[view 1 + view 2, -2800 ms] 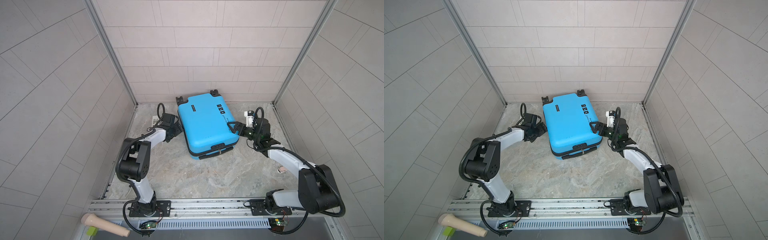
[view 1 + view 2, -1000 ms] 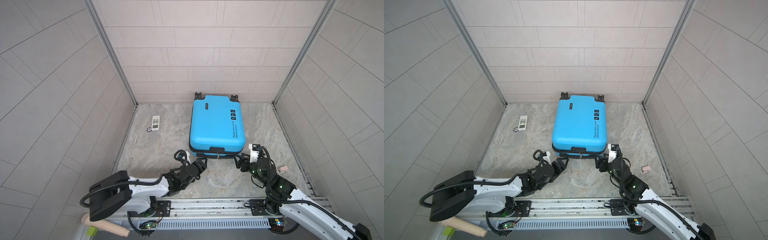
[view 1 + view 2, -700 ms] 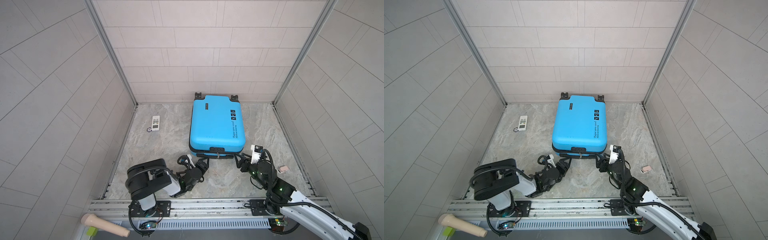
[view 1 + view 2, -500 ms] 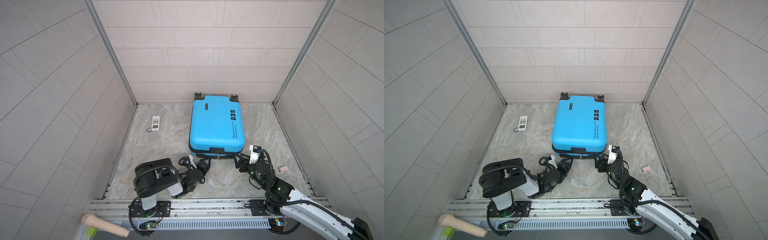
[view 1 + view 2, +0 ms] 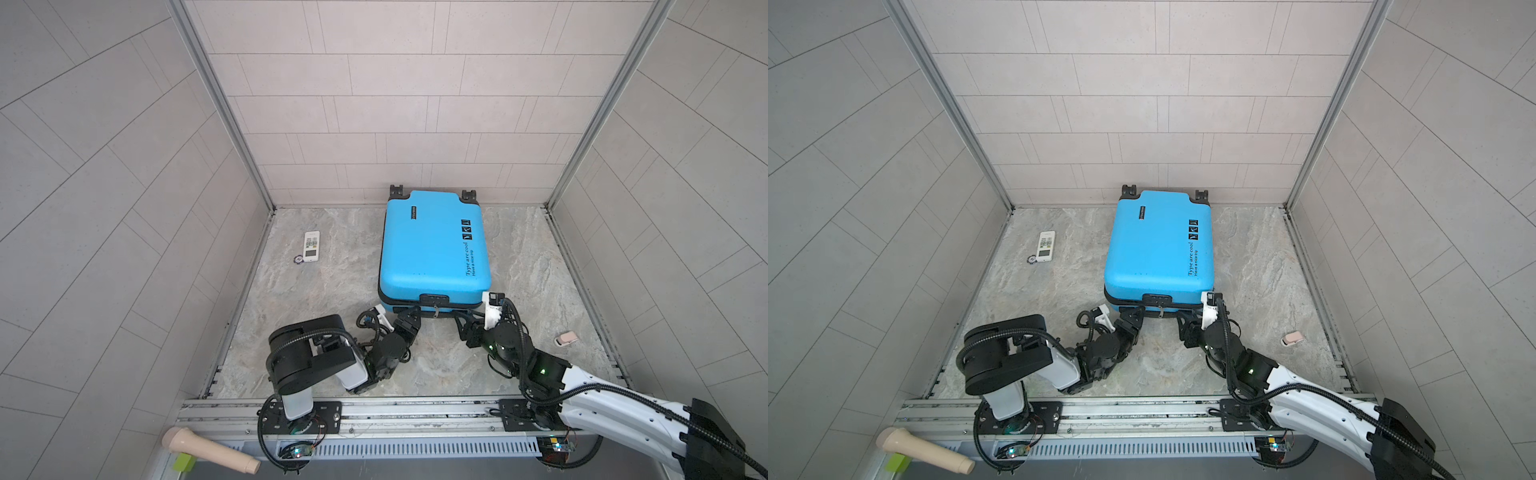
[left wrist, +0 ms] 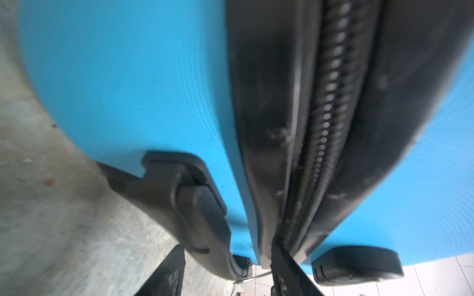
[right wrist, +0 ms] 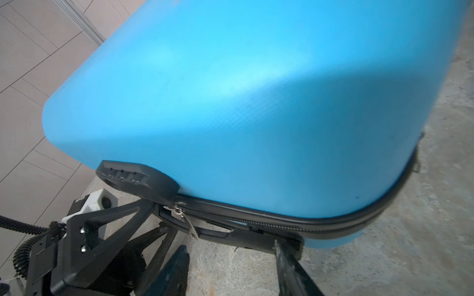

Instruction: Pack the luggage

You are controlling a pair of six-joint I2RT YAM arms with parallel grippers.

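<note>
The luggage [image 5: 432, 245] [image 5: 1158, 245], a bright-blue suitcase zipped shut, lies flat with its wheels against the back wall. Both grippers sit low at its near edge. My left gripper [image 5: 409, 318] [image 6: 228, 271] is open; one black finger [image 6: 284, 269] rests by the black zipper band [image 6: 331, 89], and the handle's mount [image 6: 195, 210] stands between the fingers. My right gripper [image 5: 465, 322] [image 7: 233, 269] is open too, just in front of the black handle [image 7: 230, 237], with one finger [image 7: 289, 266] touching the handle's end. A metal zipper pull [image 7: 187, 223] hangs under the combination lock [image 7: 136, 176].
A white remote [image 5: 311, 246] with a small round tag [image 5: 298, 259] lies at the back left of the floor. A small pinkish object [image 5: 566, 338] lies by the right wall. Tiled walls close in three sides. A beige handle [image 5: 208, 451] lies outside the front rail.
The luggage went from skewed to square against the back wall. Both grippers came from its sides to its near edge. Within the last second the left arm's elbow swung inward and both jaws narrowed a little.
</note>
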